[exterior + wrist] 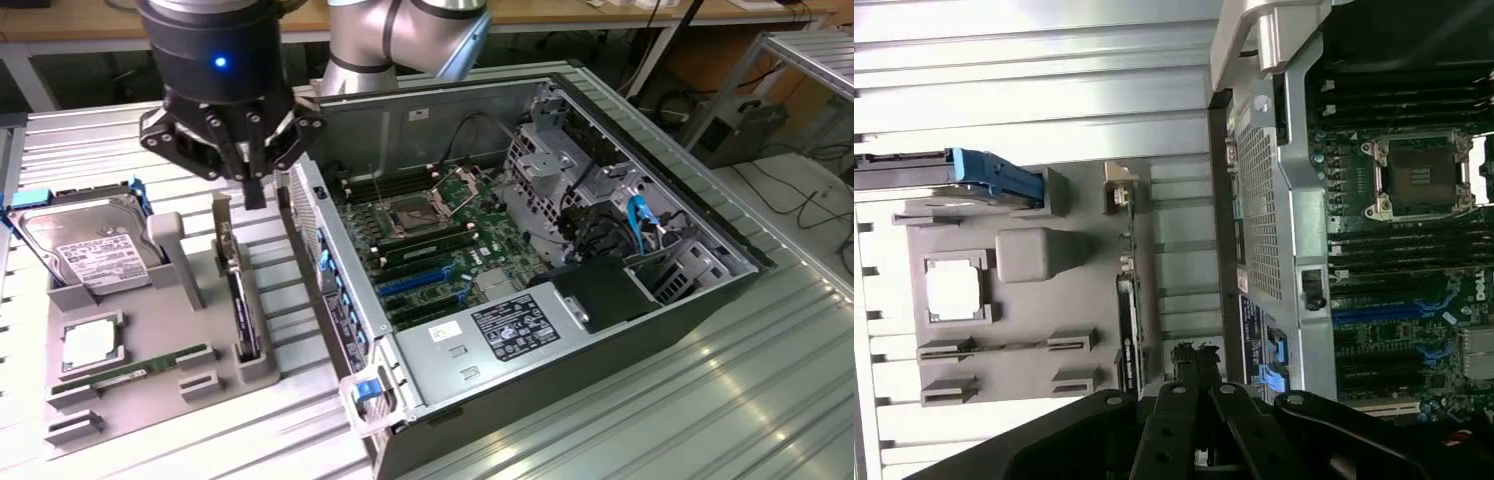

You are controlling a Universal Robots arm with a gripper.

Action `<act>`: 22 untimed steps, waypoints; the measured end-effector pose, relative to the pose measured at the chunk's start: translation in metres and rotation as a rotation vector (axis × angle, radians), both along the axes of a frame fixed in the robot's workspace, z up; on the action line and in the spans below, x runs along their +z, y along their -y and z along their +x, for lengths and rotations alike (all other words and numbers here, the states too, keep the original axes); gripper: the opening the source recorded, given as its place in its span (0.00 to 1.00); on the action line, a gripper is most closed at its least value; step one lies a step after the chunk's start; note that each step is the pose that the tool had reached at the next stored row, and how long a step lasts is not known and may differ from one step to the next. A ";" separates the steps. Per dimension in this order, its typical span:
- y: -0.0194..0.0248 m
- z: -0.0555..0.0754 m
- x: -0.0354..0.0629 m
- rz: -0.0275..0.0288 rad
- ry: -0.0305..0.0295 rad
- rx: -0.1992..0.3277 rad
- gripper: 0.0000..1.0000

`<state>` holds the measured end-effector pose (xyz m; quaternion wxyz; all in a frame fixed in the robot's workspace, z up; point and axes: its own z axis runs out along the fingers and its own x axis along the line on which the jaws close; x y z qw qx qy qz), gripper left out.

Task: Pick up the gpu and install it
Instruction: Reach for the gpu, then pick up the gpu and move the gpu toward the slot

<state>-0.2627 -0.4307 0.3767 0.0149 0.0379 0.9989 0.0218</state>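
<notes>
Pincer (254,200), exterior view: clenched, empty, just outside the computer case (441,100).
Gpu (242,300), exterior view: standing on edge in a grey holder (167,335), just beside the case.
Wrist view: pincer (1189,365) closed on nothing; gpu (1126,325) alongside the case (1274,200).

Bright, even light falls from above. Glare streaks the table (747,400) and washes its slats pale in my wrist view. The case (387,130) is dimmer inside, and my gripper (1189,360) reads near-black in shadow.
</notes>
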 end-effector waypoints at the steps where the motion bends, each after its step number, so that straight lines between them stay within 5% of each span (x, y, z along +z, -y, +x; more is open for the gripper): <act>1: 0.0000 -0.005 -0.0019 0.0000 0.0000 0.000 0.11; 5: 0.0000 -0.022 -0.0117 -0.0006 -0.0016 0.000 0.11; 18: 0.0000 -0.022 -0.0118 -0.0008 -0.0281 0.000 0.11; 22: 0.0000 -0.022 -0.0118 -0.0008 -0.0346 0.000 0.30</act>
